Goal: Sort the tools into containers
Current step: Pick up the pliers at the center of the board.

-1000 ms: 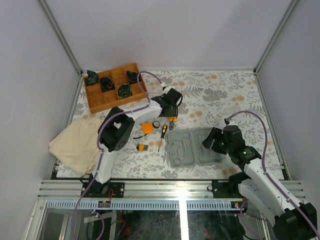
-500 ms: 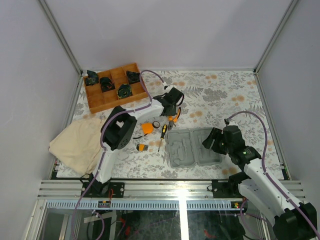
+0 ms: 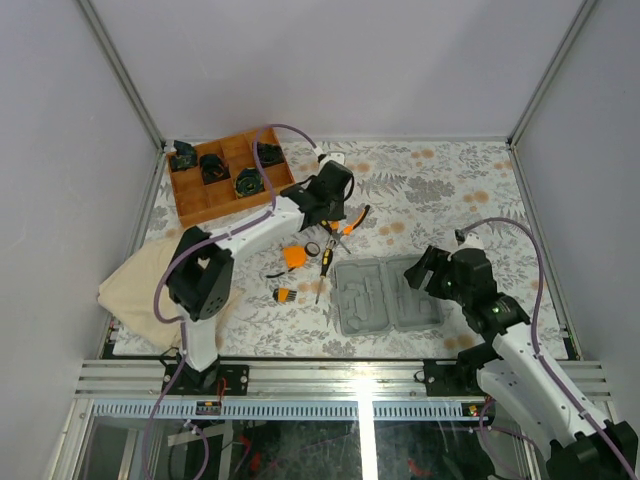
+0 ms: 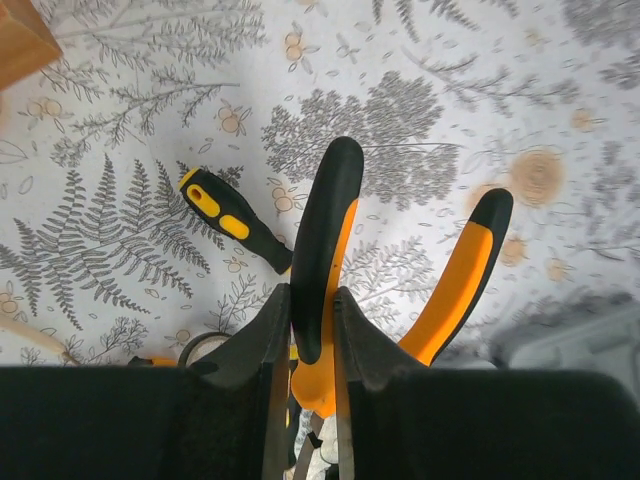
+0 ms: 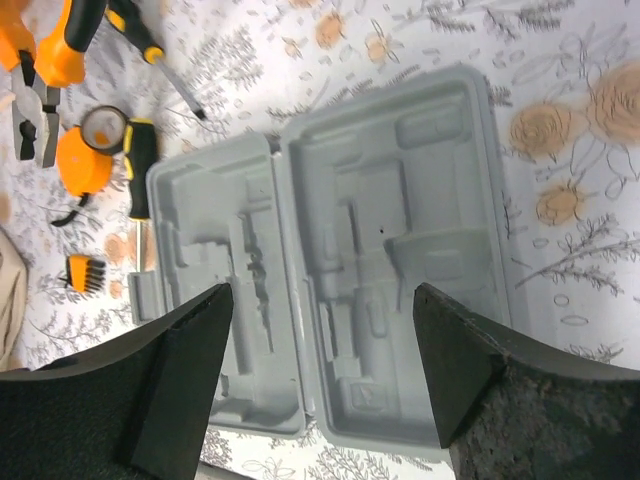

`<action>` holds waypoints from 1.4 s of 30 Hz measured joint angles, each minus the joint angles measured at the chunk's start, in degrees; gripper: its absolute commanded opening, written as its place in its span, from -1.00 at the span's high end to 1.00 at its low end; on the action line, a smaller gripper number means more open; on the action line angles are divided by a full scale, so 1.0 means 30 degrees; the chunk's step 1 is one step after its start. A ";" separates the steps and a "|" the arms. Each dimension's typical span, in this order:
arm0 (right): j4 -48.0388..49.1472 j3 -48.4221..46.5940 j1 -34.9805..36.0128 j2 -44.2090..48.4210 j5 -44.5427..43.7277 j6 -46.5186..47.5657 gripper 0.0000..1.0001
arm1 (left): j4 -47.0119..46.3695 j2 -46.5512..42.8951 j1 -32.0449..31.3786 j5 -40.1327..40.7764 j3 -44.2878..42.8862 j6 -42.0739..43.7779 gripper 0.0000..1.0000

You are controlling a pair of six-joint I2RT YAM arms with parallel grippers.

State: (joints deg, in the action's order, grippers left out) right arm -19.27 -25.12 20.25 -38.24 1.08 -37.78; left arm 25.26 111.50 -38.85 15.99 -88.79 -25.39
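My left gripper (image 4: 311,300) is shut on one black-and-orange handle of the pliers (image 4: 325,215); the other handle (image 4: 462,275) splays off to the right. In the top view the pliers (image 3: 352,220) hang at the left gripper (image 3: 335,212), just beyond the other tools. A black-and-yellow screwdriver (image 3: 325,262), the orange tape measure (image 3: 294,256), a black ring (image 3: 313,248) and a stubby bit (image 3: 285,294) lie left of the open grey case (image 3: 385,295). My right gripper (image 5: 320,300) hovers open over the case (image 5: 430,200), holding nothing.
A brown wooden divided tray (image 3: 225,180) with black parts stands at the back left. A beige cloth (image 3: 155,285) lies at the near left. A second screwdriver (image 5: 135,35) lies near the pliers. Grey walls enclose the flowered table on three sides.
The left gripper closed on the pliers' handle and shifted them slightly back and right; its arm swung outward. The right gripper's jaws spread wider above the case.
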 measured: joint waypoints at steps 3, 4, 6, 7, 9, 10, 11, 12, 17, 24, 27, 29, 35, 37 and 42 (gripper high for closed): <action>0.0794 -0.0036 0.0000 0.0437 0.0007 0.0364 -0.61 | -0.0175 -0.1435 0.0007 -0.0474 0.0474 0.0211 1.00; 0.1158 -0.0036 0.0000 0.0554 0.0051 0.0597 -0.61 | -0.0255 -0.1851 0.0007 -0.0721 0.0670 0.0262 1.00; 0.1974 -0.0029 0.0000 0.0780 0.0437 0.1166 -0.61 | -0.0270 -0.2608 0.0007 -0.1217 0.1086 0.0379 1.00; 0.2528 -0.0015 0.0000 0.0933 0.0765 0.1552 -0.61 | -0.0255 -0.2951 0.0007 -0.1508 0.1333 0.0452 1.00; 0.3949 0.0226 0.0000 0.1341 0.1778 0.2259 -0.61 | -0.0160 -0.3585 0.0007 -0.2033 0.1843 0.0619 1.00; 0.4787 0.0452 0.0000 0.1647 0.2404 0.2637 -0.61 | -0.0036 -0.3905 0.0007 -0.2324 0.2106 0.0699 1.00; 0.5727 0.0736 0.0000 0.2004 0.3075 0.3009 -0.61 | 0.0066 -0.4197 0.0007 -0.2543 0.2339 0.0743 1.00; 0.6594 0.1042 0.0000 0.2361 0.3687 0.3351 -0.61 | 0.0160 -0.4554 0.0007 -0.2834 0.2681 0.0838 1.00; 0.9639 0.1727 0.0000 0.3359 0.6834 0.5333 -0.56 | 0.0780 -0.7031 0.0007 -0.4364 0.4765 0.1464 1.00; 1.1657 0.0597 0.0270 0.1217 1.0892 0.8051 -0.49 | 0.1056 -0.9792 0.0007 -0.6980 0.6783 0.3024 1.00; 1.1788 -0.0168 0.1035 -0.0087 1.1868 0.9544 -0.48 | 0.1202 -1.0032 0.0007 -0.7788 0.7271 0.3512 1.00; 1.1591 -0.0765 0.1814 -0.0918 1.2211 1.0848 -0.49 | 0.1370 -1.0032 0.0007 -0.8189 0.7388 0.3730 1.00; 0.9821 -0.3060 0.4619 -0.3555 1.2539 1.5832 -0.50 | 0.1472 -1.0032 -0.0007 -0.8903 0.7402 0.4095 1.00; 0.8881 -0.3927 0.5472 -0.4758 1.2531 1.7660 -0.49 | 0.1464 -1.0032 -0.0117 -0.9114 0.7402 0.4131 1.00; 0.6681 -0.5362 0.6768 -0.7147 1.2458 2.1566 -0.45 | 0.1515 -1.0032 -0.0452 -0.9224 0.7402 0.4277 1.00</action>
State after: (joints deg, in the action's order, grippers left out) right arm 0.78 -41.21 40.56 -59.68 38.46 26.92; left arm 29.80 81.41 -40.21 -11.68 -66.59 -12.56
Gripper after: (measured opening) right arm 0.746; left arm 0.147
